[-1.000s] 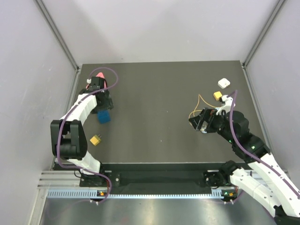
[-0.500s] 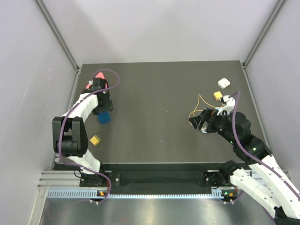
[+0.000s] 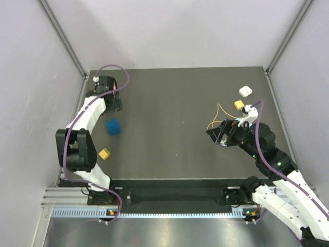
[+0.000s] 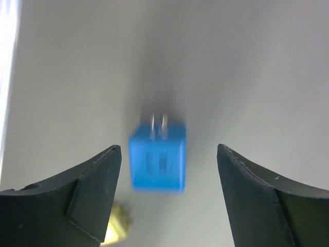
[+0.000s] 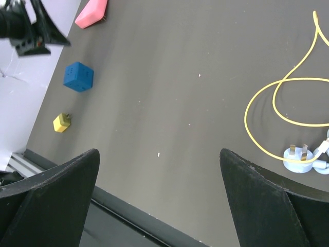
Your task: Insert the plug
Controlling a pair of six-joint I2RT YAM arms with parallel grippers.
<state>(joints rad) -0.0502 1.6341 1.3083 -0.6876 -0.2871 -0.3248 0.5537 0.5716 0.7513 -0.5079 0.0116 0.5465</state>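
Note:
The yellow plug (image 3: 238, 105) lies at the right of the mat near a thin looping yellow-orange wire (image 3: 220, 114); the wire also shows in the right wrist view (image 5: 267, 98). My right gripper (image 3: 215, 135) hovers just in front of the wire loop, open and empty (image 5: 159, 152). My left gripper (image 3: 114, 106) is at the far left, open and empty (image 4: 168, 150). It stands behind a blue cube with two prongs (image 4: 157, 162), not touching it.
The blue cube (image 3: 113, 126) and a small loose yellow block (image 3: 105, 153) lie at the left. A white square block (image 3: 245, 91) sits far right. A light-blue pronged disc (image 5: 299, 154) lies by the wire. A pink object (image 5: 92, 11) is near the left gripper.
My left gripper has drawn back from over the blue cube toward the far left corner. The cube stays on the mat. The right arm has barely moved.

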